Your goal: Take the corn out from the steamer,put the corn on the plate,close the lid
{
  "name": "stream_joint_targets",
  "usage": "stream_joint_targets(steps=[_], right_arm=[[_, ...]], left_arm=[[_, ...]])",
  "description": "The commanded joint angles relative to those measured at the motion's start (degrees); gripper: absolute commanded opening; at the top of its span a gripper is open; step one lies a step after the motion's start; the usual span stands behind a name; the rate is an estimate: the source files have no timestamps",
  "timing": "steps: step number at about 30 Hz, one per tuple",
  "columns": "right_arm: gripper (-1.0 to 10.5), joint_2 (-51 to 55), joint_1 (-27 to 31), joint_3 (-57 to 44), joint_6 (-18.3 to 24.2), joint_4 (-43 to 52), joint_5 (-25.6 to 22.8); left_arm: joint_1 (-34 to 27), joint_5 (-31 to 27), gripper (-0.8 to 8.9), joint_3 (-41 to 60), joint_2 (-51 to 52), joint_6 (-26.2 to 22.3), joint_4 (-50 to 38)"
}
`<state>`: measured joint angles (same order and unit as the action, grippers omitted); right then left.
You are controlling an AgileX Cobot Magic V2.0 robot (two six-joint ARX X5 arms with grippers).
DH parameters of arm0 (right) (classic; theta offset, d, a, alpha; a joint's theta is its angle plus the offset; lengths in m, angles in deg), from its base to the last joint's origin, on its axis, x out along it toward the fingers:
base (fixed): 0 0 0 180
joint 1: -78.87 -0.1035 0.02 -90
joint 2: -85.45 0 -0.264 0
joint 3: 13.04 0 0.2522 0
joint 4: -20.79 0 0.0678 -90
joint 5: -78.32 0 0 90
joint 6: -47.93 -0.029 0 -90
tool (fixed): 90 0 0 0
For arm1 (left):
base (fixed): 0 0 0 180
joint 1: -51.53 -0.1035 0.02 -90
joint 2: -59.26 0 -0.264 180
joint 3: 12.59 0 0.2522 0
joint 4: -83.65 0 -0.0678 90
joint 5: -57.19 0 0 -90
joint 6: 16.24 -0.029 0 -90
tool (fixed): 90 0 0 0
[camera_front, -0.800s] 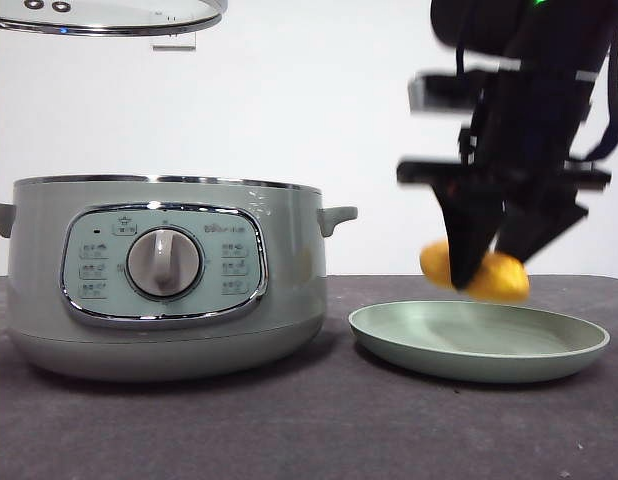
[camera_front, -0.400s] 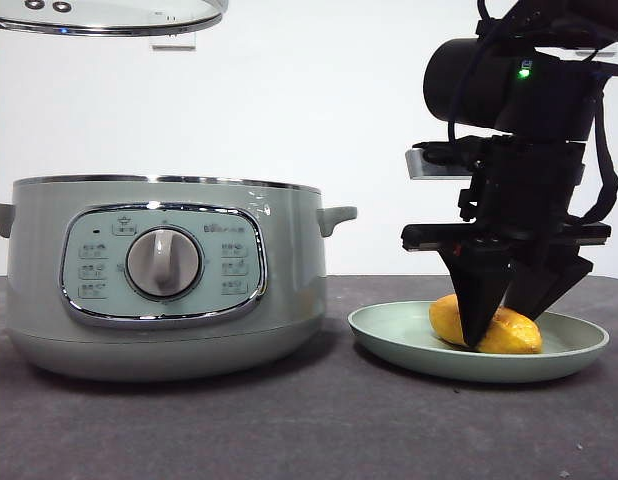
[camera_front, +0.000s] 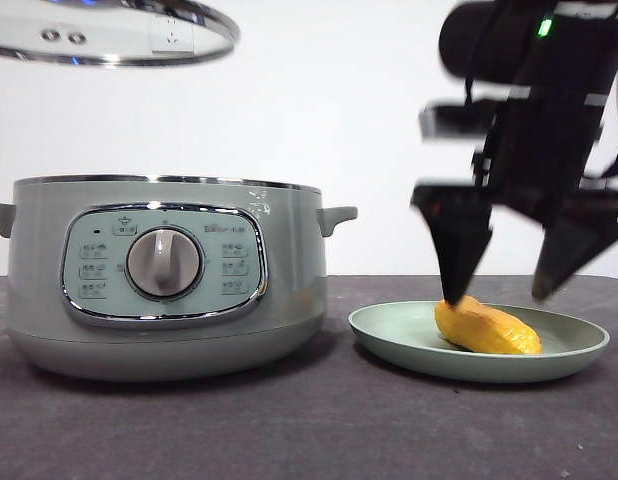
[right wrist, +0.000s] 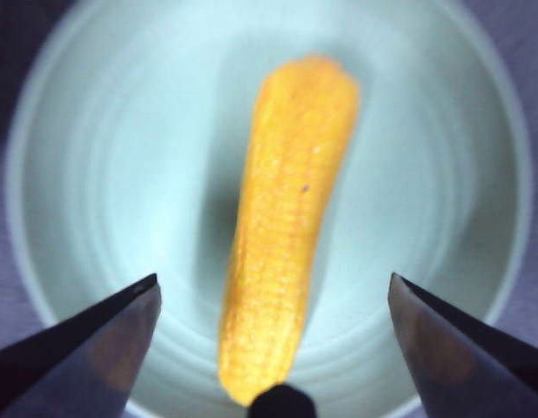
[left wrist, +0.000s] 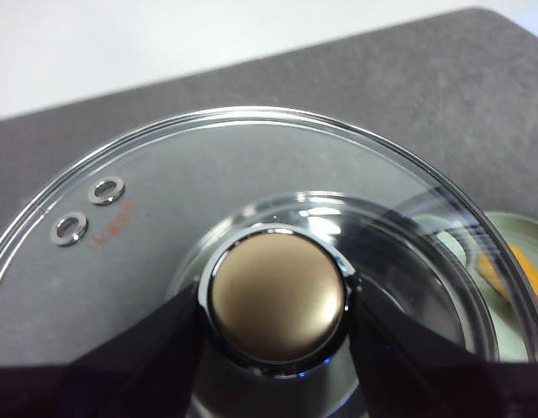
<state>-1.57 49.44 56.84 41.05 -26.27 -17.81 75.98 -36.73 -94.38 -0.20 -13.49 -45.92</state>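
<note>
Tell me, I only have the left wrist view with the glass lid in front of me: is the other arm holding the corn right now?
Observer: No. The right end effector is open just above the glossy yellow-orange corn cob piece, its jaws spread wide to either side.
Operator: Where is the corn lying?
Observer: On its side in the shallow round pale green plate, which sits on the table beside the pot.
Operator: Is my lid over the pot?
Observer: Yes. The domed glass lid with the steel rim, held by the left end effector, hangs high above the large round grey-green steamer, well clear of its rim.
</note>
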Motion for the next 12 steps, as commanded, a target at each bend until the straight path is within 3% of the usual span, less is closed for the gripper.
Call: stream_joint_targets(steps=[1,12], right_arm=[[4.4,4.3,0.1,-0.5,-0.5,-0.6,-0.2],[4.4,19.6,0.7,-0.5,-0.6,-4.0,-0.3]], left_arm=[[0.0,1.4,-0.09,-0.8,-1.7,0.8,-4.2],[2.3,2.9,-0.09,-0.8,-12.9,3.3,-9.4]])
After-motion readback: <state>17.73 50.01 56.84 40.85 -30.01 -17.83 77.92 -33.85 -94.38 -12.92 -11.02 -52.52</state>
